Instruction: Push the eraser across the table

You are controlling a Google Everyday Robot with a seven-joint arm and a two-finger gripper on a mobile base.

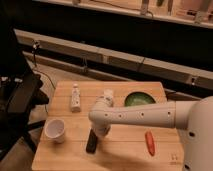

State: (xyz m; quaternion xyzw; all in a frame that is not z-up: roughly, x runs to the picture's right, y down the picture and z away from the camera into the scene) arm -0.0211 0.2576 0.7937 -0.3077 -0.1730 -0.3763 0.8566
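Dark oblong eraser (91, 142) lies near the front edge of the pale wooden table (125, 159), left of centre, its long axis running roughly front to back. We judge it light, stiff enough to keep its shape, and rather grippy on the wood, so it may slide in fits and swivel if met off-centre. For a push we would meet it low on the middle of one long side rather than lift it. The gripper (99, 133), at the end of the white robot arm (135, 116), hangs just above and to the right of the eraser's far end, very close or touching; we cannot tell which. The gripper is shut and does not have hold of the eraser. A white cup (55, 130) stands near the eraser's left, in the way of a leftward push. An orange carrot-shaped object (149, 141) lies well apart on the right; a green bowl (139, 98) and a white bottle (75, 98) stand farther back.
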